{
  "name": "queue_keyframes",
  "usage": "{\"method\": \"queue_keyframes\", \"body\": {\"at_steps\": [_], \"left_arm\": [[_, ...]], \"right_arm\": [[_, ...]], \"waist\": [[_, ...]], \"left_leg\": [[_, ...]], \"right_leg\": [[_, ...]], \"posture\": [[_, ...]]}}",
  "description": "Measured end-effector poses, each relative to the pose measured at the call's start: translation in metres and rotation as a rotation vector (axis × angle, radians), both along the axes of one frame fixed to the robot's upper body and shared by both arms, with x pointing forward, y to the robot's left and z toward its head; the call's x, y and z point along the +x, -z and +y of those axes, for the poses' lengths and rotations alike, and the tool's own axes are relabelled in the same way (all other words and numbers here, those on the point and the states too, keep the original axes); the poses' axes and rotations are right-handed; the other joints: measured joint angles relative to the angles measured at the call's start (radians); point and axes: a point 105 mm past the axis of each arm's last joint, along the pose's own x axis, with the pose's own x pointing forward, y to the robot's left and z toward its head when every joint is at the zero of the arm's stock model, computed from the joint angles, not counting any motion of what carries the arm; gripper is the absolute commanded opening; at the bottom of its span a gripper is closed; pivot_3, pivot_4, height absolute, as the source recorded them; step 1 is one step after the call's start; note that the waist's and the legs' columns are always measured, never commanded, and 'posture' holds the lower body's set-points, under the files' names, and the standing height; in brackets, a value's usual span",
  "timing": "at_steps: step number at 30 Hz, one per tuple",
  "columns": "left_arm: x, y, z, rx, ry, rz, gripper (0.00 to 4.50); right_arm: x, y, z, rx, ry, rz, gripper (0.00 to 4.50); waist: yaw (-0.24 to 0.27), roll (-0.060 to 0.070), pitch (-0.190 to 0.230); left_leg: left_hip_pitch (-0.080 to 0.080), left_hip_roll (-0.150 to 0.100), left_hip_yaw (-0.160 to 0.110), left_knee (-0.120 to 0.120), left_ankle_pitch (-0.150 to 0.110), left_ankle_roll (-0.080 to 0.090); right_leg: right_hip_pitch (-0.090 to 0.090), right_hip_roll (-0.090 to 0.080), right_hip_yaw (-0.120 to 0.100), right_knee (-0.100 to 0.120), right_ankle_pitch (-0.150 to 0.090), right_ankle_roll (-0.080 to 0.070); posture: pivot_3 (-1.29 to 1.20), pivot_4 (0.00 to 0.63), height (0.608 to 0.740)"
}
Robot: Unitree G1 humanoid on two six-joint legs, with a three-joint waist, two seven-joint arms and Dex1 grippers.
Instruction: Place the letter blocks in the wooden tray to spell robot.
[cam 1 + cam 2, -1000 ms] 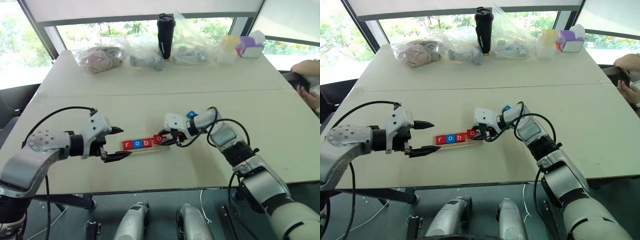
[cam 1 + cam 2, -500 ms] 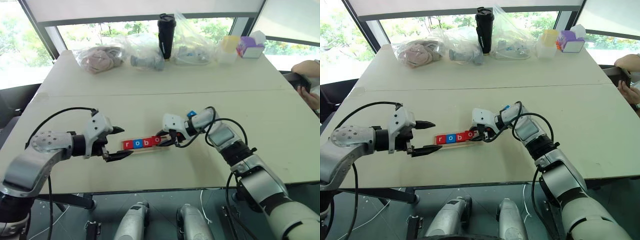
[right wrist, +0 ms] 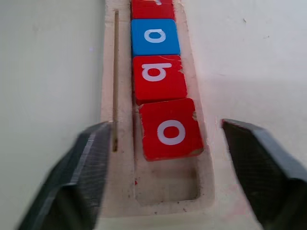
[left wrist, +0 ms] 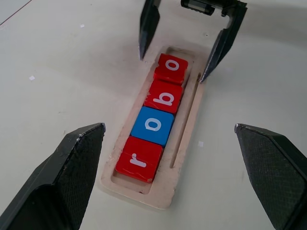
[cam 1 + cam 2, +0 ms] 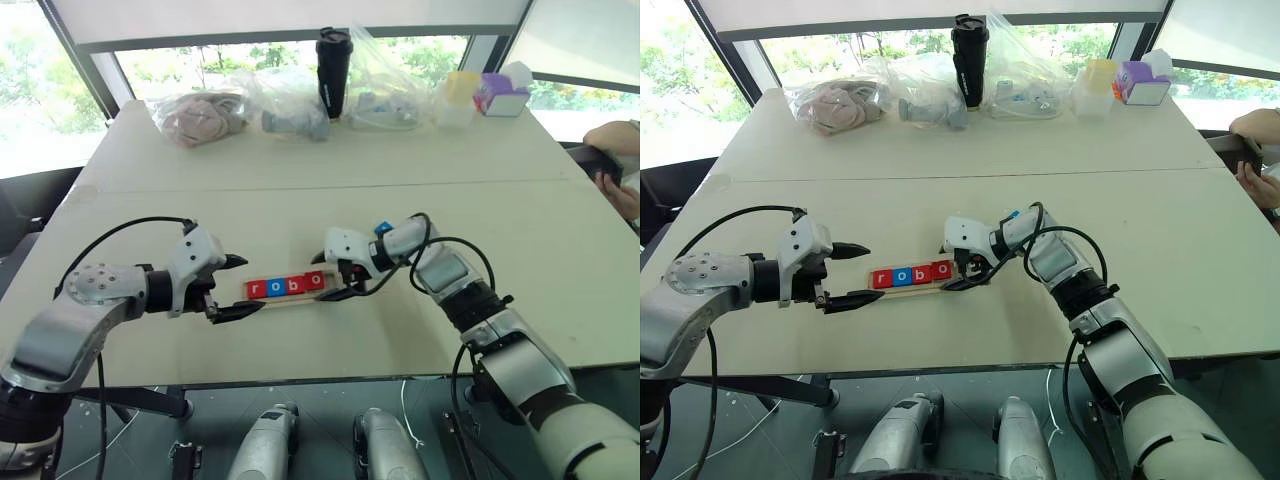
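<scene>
Tiles r, o, b, o (image 3: 169,129) in wooden tray (image 3: 165,189), end slot bare, blue tile (image 5: 382,228) behind right claw (image 5: 335,279), both claws spread, left claw (image 5: 238,286).

Hidden and cut-off parts around the wooden tray (image 3: 153,201)

In the right wrist view the red r tile (image 3: 152,7) is cut by the frame edge. A blue block (image 5: 382,229) lies mostly hidden behind the right arm, letter unreadable. The bags' (image 5: 290,100) contents are indistinct.

Bright daylight from the windows (image 5: 250,55) behind, glare there, soft shadows, wrist-view fingers (image 3: 81,172) blurred
</scene>
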Motion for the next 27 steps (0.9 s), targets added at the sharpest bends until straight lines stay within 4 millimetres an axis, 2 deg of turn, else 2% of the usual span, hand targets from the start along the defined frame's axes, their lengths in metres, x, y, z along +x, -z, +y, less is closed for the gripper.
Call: {"method": "queue_keyframes", "body": {"at_steps": [4,8,11,14,17,20,27], "left_arm": [[0.001,0.000,0.001,-0.001,-0.001,-0.008,4.50],[0.001,0.001,0.000,-0.008,-0.001,-0.007,4.50],[0.000,0.002,0.000,-0.009,-0.002,-0.004,4.50],[0.002,0.002,-0.001,-0.014,-0.001,-0.006,4.50],[0.004,0.001,-0.004,-0.024,0.009,-0.013,4.50],[0.002,0.000,-0.004,-0.020,0.025,-0.012,4.50],[-0.006,0.000,-0.007,0.005,0.071,0.006,4.50]], "right_arm": [[0.006,-0.009,-0.001,0.034,0.039,-0.018,4.48],[0.015,-0.034,-0.011,0.140,0.139,-0.031,4.48],[0.014,-0.047,-0.021,0.183,0.168,-0.037,4.48],[0.010,-0.036,-0.014,0.223,0.195,0.016,4.48],[0.022,-0.022,-0.008,0.224,0.275,-0.011,4.48],[0.031,-0.006,-0.012,0.182,0.319,-0.043,4.48],[0.039,-0.006,-0.005,0.180,0.308,-0.071,4.48]], "waist": [[0.001,0.000,0.000],[0.003,0.000,0.000],[0.002,0.000,0.000],[-0.003,0.000,0.000],[-0.004,0.000,0.000],[0.000,0.000,0.000],[-0.002,0.000,0.000]], "left_leg": [[0.000,0.000,0.000,0.000,0.000,0.000],[0.000,0.000,0.000,0.000,0.000,0.000],[0.000,0.000,0.000,0.000,0.000,0.000],[0.000,0.000,0.000,0.000,0.000,0.000],[0.000,0.001,0.000,0.000,0.000,-0.001],[0.000,0.000,0.000,0.000,0.001,-0.001],[0.001,0.000,0.000,0.000,0.001,-0.001]], "right_leg": [[0.000,0.000,0.000,0.000,0.000,0.000],[0.000,0.000,0.000,0.000,0.000,0.000],[0.000,0.000,0.001,0.000,0.000,0.000],[0.000,0.000,0.001,0.000,0.000,0.000],[-0.001,0.000,0.001,0.001,0.000,0.000],[0.000,0.000,0.001,0.001,0.000,0.000],[0.000,0.000,0.001,0.001,0.000,0.000]], "posture": [[0.00,0.150,0.740],[0.00,0.150,0.740],[0.00,0.150,0.740],[0.00,0.150,0.740],[0.00,0.150,0.740],[0.00,0.150,0.740],[0.00,0.150,0.740]]}}
